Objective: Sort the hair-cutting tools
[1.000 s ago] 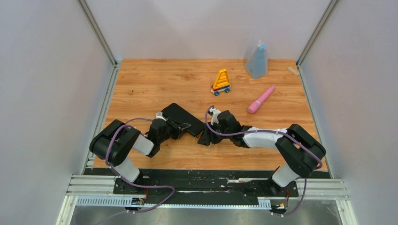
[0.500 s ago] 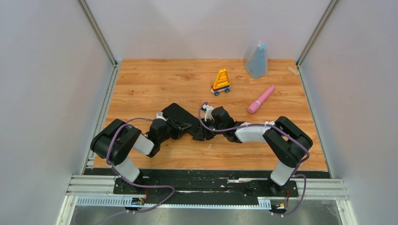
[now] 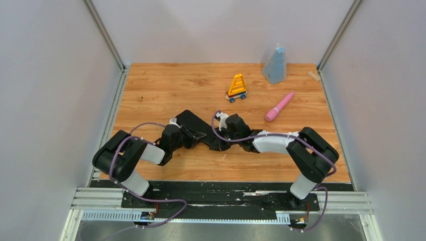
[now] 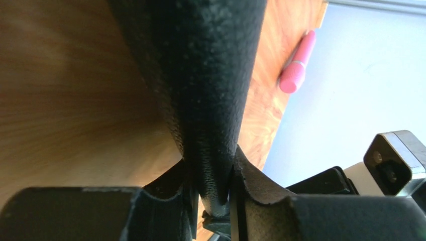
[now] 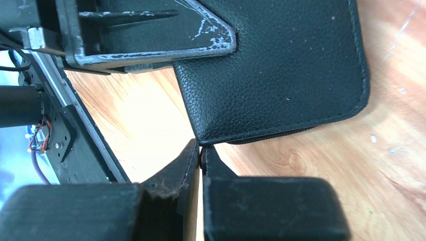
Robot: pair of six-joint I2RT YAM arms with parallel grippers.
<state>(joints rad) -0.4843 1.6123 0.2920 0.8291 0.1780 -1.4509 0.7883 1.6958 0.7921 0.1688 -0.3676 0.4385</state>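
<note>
1. Wood-grain tabletop (image 3: 150,85) under both arms, with pale walls on three sides.
2. Left gripper (image 3: 199,135): clamps one edge of the black case (image 3: 193,122). Wrist view: pebbled leather (image 4: 201,75) wedged tight between both fingers (image 4: 261,191), rising straight ahead of the fingertips.
3. Right gripper (image 3: 219,144): fingers drawn together, with barely a slit between them. Wrist view: tips (image 5: 200,153) meet the case's (image 5: 281,75) corner at the zipper seam. Cannot tell whether a zipper pull sits in the pinch.
4. Case: spans the gap between the two grippers and is held up off the wood just ahead of the right fingertips. A scratched left finger (image 5: 150,30) reaches over its far side.
5. Scissors and combs: show in no view, so cannot tell where.
6. Pink wand (image 3: 279,106): well apart from the right gripper, beyond it and to its right. Also seen past the case from the left wrist (image 4: 297,63).
7. Yellow-orange toy on wheels (image 3: 236,88): beyond the right gripper, well apart.
8. Pale blue cone-shaped object (image 3: 275,65): farther out, by the back wall.
</note>
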